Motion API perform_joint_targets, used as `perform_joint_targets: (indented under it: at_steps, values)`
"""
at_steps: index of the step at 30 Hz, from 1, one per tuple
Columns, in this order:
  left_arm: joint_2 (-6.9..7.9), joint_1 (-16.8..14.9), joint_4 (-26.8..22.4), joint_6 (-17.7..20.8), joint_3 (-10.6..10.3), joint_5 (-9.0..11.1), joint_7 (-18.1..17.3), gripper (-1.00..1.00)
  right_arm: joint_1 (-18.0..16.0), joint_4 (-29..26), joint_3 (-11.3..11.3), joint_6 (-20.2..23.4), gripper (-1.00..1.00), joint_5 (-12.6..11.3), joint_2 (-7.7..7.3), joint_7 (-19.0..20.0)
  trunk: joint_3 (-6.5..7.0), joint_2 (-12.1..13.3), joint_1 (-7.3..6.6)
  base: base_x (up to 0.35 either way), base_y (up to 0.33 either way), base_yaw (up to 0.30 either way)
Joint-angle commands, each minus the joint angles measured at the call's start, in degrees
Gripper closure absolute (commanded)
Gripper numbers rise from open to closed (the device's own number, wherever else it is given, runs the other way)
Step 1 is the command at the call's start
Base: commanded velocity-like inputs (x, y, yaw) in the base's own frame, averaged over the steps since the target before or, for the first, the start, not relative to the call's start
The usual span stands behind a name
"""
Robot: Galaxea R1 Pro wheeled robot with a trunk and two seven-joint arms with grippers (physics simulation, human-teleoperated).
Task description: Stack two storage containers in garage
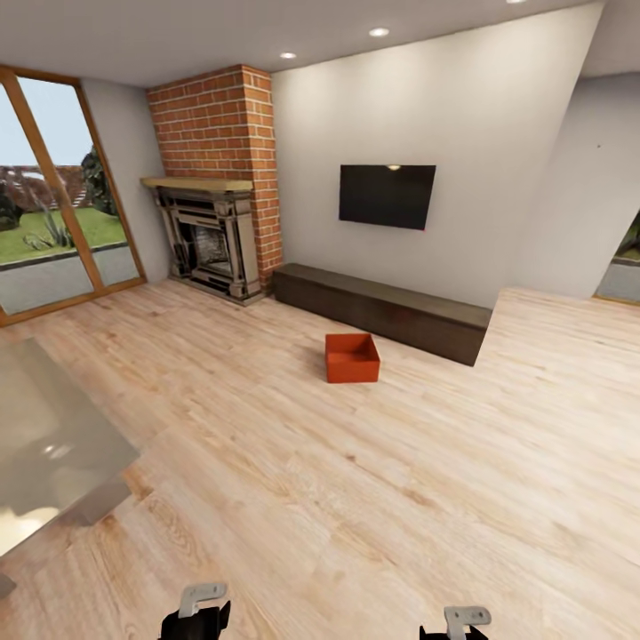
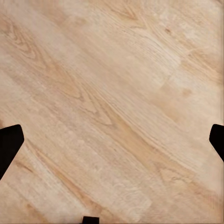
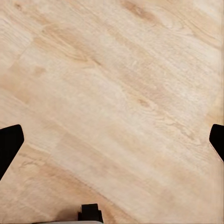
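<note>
Both tools, left tool [image 1: 203, 612] and right tool [image 1: 458, 620], hang low over the wood-plank floor [image 1: 356, 498], fingers spread wide apart and empty. One orange-red bin [image 1: 352, 357] sits well ahead on that floor, just before the long dark bench [image 1: 382, 311]. It looks light, stiff and smooth-walled; gripping opposite rims seems safest.

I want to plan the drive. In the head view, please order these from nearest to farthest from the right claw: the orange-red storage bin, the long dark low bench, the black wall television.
1. The orange-red rectangular storage bin, on the wood floor ahead, slightly left of the right claw.
2. The long dark low bench, behind the bin, along the wall.
3. The black wall television, above the bench.
</note>
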Motion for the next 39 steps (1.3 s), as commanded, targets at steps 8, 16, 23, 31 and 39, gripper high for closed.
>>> perform_joint_targets:
  at_steps: [8, 16, 23, 31, 39]
  values:
    - [-0.27, -0.12, 0.25, -0.4, -0.48, 0.59, -0.23, -1.0, -0.07, 0.06, 0.35, -0.1, -1.0, 0.05, -0.02, -0.41, -0.11, -0.1, 0.06, 0.317, -0.181, 0.0]
    - [-0.62, -0.12, 0.25, -0.4, -0.48, 0.59, -0.23, -1.0, -0.05, 0.06, 0.35, -0.1, -1.0, 0.05, -0.02, -0.41, -0.11, -0.1, 0.06, 0.317, -0.181, 0.0]
    - [-0.56, -0.12, 0.25, -0.4, -0.48, 0.59, -0.23, -1.0, -0.05, 0.06, 0.35, -0.1, -1.0, 0.07, -0.02, -0.41, -0.11, -0.1, 0.06, 0.317, -0.17, 0.0]
    - [-0.58, -0.12, 0.25, -0.4, -0.48, 0.59, -0.23, -1.0, -0.05, 0.06, 0.36, -0.18, -1.0, 0.16, -0.02, -0.41, -0.11, -0.1, 0.06, 0.317, -0.143, 0.0]
    - [-0.58, -0.12, 0.25, -0.4, -0.48, 0.59, -0.23, -1.0, -0.05, 0.06, 0.52, -0.1, -1.0, 0.4, -0.02, -0.41, -0.11, -0.1, 0.06, 0.317, -0.141, 0.0]
